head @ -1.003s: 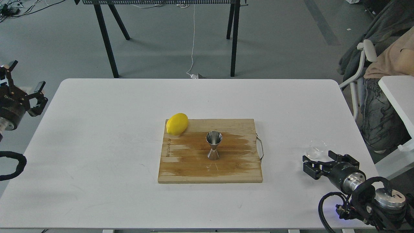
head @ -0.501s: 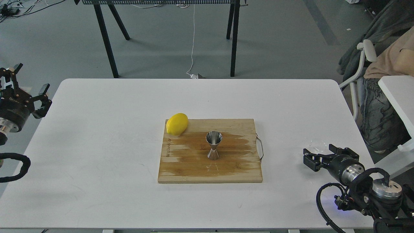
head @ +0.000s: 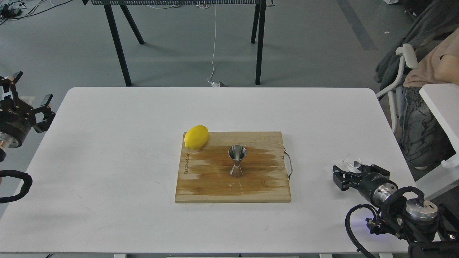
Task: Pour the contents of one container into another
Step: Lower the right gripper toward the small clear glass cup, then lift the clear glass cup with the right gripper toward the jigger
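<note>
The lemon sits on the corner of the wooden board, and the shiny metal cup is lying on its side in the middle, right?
Not quite. The head view shows the metal cup standing upright in the middle of the wooden board. The lemon does sit on the board's corner.

arms: black, silver metal wrist rings
cables: black loops beside each wrist
right pincer (head: 349, 172): black
left pincer (head: 27, 96): black, pale tips

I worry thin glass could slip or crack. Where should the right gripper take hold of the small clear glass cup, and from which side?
Probably around the glass cup's round side wall, below the rim, coming level from the near side where the right gripper sits open.
</note>
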### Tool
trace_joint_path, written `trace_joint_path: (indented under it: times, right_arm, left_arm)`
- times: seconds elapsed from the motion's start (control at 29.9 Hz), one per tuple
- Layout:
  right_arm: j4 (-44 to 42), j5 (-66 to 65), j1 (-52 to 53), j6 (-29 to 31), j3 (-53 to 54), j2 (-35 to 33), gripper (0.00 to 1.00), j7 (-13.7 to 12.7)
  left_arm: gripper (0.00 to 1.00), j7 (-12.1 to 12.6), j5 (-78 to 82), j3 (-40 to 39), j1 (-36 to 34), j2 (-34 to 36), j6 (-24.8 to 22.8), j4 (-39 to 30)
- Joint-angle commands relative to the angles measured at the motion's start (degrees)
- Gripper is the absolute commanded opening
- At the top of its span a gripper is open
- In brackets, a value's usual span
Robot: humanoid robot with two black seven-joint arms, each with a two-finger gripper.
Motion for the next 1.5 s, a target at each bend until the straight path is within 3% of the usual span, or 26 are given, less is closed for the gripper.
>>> trace_joint_path:
  times: [0.0,0.33,0.6,0.84,1.1,1.47]
  right_arm:
    - [0.0,0.0,0.0,0.2,-0.04,-0.03,0.59,0.01]
    - [0.0,0.0,-0.09,0.46,0.05,-0.03,0.42,0.1]
    - [1.67,0.0,-0.09,1.87,0.05,-0.03,0.39,0.45]
    - [11.15,-0.7,-0.27,2.66,0.31,-0.82,0.39,1.06]
    - [27.06,-18.78,3.24,2.57,-2.05,-0.2,0.38,0.54]
    - [27.51,-40.32,12.74,2.57,-18.05,1.64,0.37,0.8]
  left_arm:
    - [0.86,0.0,0.0,0.01,0.01,-0.01,0.0,0.05]
    - [0.86,0.0,0.0,0.01,0.01,-0.01,0.0,0.14]
    - [0.86,0.0,0.0,0.8,0.01,-0.01,0.0,0.05]
    - [0.86,0.0,0.0,0.8,0.01,-0.01,0.0,0.05]
    - [0.86,0.0,-0.09,0.72,-0.17,-0.01,0.0,0.05]
    - [0.86,0.0,-0.09,0.72,-0.26,0.08,0.0,-0.03]
